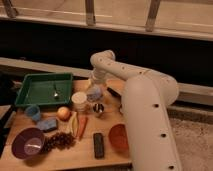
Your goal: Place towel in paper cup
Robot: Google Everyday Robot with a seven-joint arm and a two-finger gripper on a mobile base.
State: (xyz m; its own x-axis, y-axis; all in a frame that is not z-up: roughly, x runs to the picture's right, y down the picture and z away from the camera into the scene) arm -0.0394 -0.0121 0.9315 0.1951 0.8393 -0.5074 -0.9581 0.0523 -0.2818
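Observation:
The white paper cup (79,101) stands upright on the wooden table (60,159), just right of the green tray. A pale grey-blue bundle that looks like the towel (94,93) sits right beside the cup on its right, touching or nearly touching it. My gripper (93,85) hangs at the end of the white arm, directly over the towel and at its top edge. The arm's thick white link crosses the right of the view.
A green tray (30,93) with a spoon (56,92) lies at the left. A small metal cup (98,108), an orange (63,113), a carrot (82,127), a blue cup (32,112), a purple bowl (28,143), grapes (60,141), a black remote (98,145) and a red bowl (118,138) crowd the table.

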